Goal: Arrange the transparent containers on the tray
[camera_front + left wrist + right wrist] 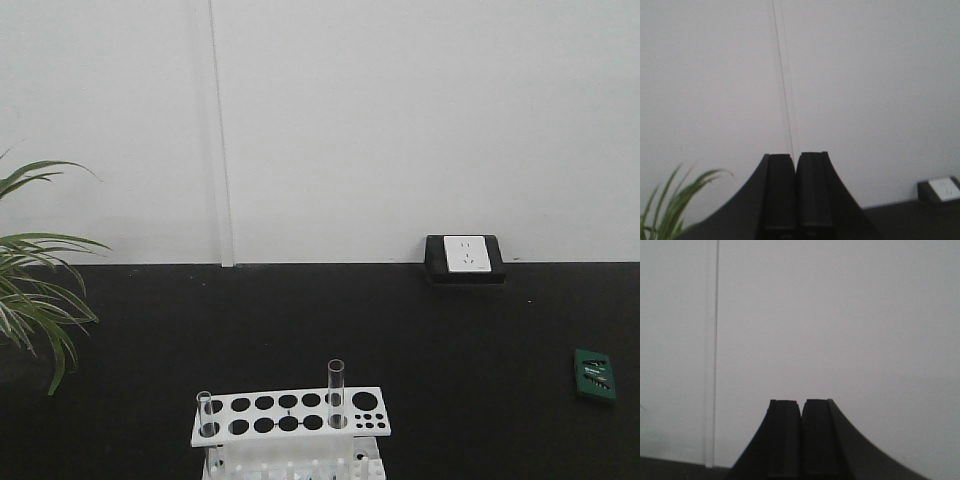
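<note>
Two tubes [336,392] [204,412] stand in a bottom-cropped rack [276,413]; left hand [795,156] and right hand [802,402] closed.

Front camera looks across the black table [300,320] to the white wall [400,120], white rack [290,415] nearest; wrist cameras look forward past left gripper [796,161] and right gripper [802,404] at that wall; left wrist view shares the plant [30,290] and socket [464,258].

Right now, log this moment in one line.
left gripper shut | right gripper shut | two test tubes upright in rack | tray unseen
</note>
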Controlling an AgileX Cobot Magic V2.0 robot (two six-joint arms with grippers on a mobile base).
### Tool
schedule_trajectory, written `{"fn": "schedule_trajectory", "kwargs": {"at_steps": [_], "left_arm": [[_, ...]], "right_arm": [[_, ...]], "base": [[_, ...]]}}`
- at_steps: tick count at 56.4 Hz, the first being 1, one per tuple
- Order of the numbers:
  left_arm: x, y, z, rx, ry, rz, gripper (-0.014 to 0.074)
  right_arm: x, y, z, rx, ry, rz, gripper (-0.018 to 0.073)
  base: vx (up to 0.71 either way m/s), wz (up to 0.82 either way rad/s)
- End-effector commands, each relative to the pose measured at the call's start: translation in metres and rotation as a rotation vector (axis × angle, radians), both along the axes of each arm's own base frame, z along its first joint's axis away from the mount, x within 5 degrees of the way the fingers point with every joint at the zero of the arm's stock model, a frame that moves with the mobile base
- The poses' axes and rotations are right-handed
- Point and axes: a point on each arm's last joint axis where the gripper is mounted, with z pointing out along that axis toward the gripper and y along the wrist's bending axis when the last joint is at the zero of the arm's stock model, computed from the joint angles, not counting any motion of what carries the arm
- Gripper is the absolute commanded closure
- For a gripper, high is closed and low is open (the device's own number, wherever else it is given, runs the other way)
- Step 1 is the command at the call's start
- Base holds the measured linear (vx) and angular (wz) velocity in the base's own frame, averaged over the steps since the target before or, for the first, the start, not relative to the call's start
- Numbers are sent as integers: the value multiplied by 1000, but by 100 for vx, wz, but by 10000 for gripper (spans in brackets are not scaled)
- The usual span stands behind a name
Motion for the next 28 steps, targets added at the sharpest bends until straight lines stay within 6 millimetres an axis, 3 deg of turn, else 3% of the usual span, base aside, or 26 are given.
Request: {"fn": "schedule_trajectory", "kwargs": {"at_steps": [1, 9, 18, 28], "left_arm": [[25, -2, 7, -16, -30, 10, 603], [44, -4, 0, -19, -21, 17, 601], [48, -4, 0, -19, -26, 20, 568], [47, -4, 1, -21, -44, 22, 426]], "right_arm": [[24, 2, 8, -6, -33, -20, 568], [47, 6, -2, -13, 7, -25, 566], [53, 7, -4, -15, 19, -26, 535], [53, 7, -5, -16, 25, -25, 406]], "base": [[0, 0], [0, 0], [0, 0], [0, 0]]}}
